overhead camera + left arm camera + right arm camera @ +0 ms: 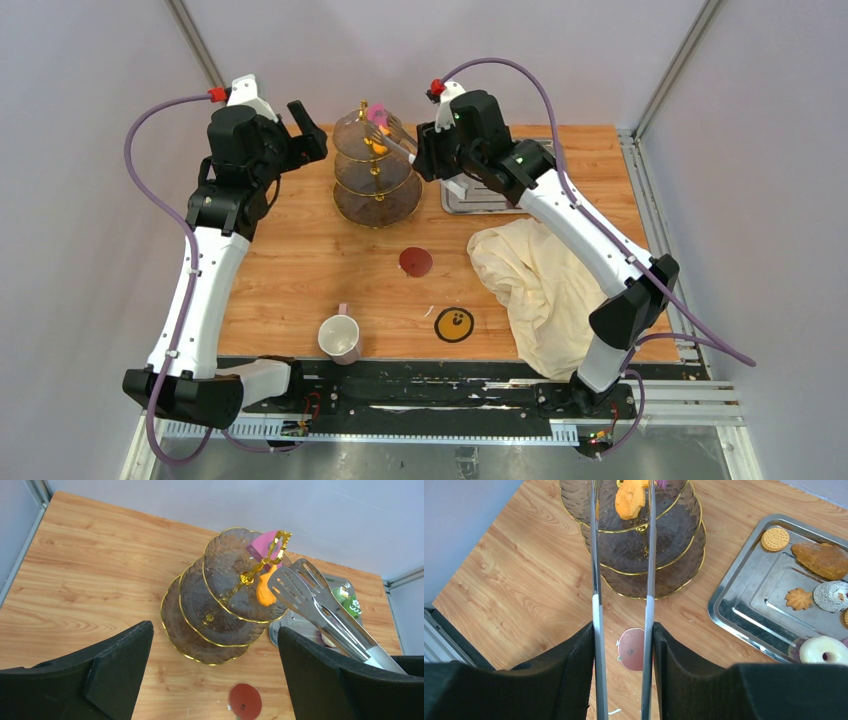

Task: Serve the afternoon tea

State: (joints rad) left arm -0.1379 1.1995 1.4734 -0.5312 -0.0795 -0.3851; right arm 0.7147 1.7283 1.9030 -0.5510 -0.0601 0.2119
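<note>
The three-tier smoky glass stand (376,170) (220,610) (639,555) with its gold stem stands at the back middle of the table. My right gripper (425,150) (622,645) is shut on steel tongs (320,605) (595,580), whose tips reach over the top tier. An orange cake (377,146) (265,591) (630,497) lies between the parted tips, beside a pink cake (378,116) (262,545). My left gripper (308,130) (215,630) hangs open and empty just left of the stand. A pale mug (339,336) stands near the front edge.
A steel tray (744,610) (480,200) right of the stand holds a white donut (821,649), a biscuit (775,538) and other cakes. A cream cloth (535,275) lies bunched at the right. A red coaster (416,262) and a yellow coaster (454,324) lie mid-table.
</note>
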